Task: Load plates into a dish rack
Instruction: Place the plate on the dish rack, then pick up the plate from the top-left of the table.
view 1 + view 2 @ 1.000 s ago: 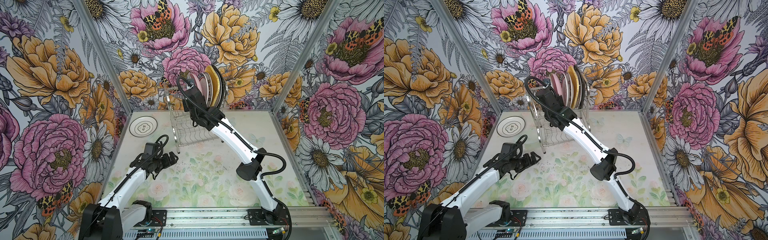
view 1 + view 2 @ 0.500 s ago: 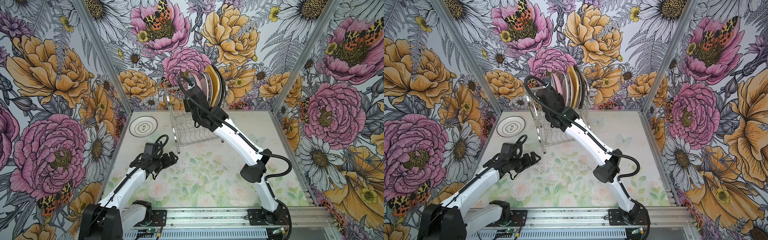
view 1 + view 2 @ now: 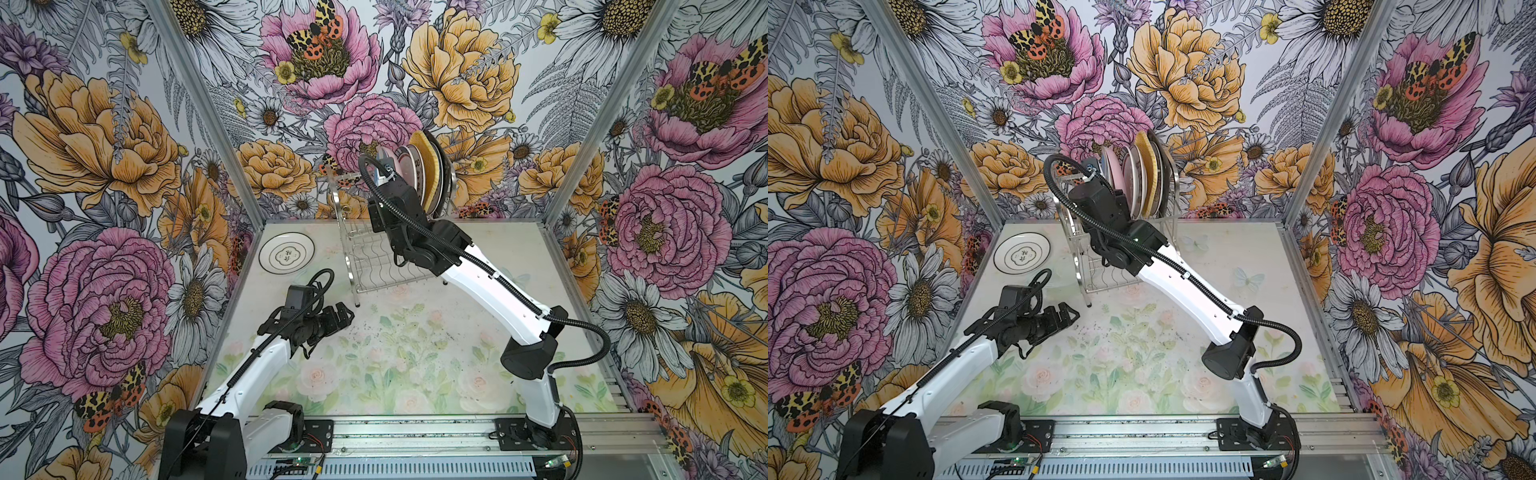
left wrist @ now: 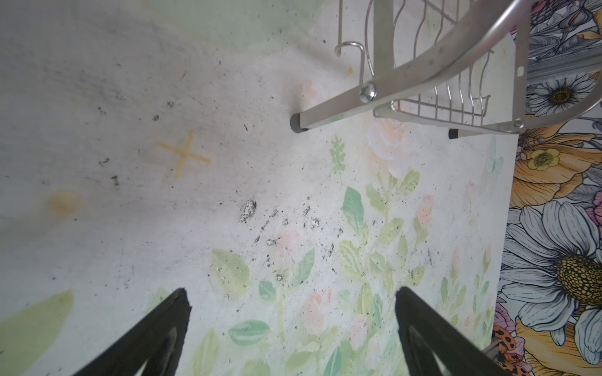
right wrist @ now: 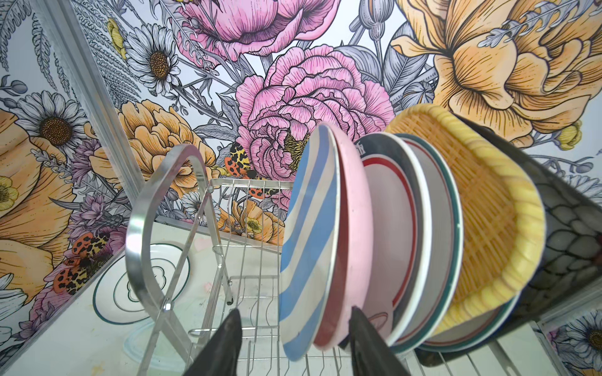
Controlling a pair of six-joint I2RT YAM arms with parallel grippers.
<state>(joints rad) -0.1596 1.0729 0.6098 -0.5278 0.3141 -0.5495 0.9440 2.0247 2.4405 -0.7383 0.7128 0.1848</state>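
Striped plate [image 5: 309, 228] sits racked, right gripper [image 5: 294, 310] seemingly loose.

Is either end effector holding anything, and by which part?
Nothing held. Left end effector open and empty; right end effector straddles the rim of the blue-striped plate, unclamped.

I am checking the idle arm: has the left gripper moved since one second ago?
No. The left gripper hovers in the same place as before, just short of the nearest foot of the dish rack.

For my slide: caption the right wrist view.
Right claw, open, at the blue-striped plate and pink plate in dish rack.
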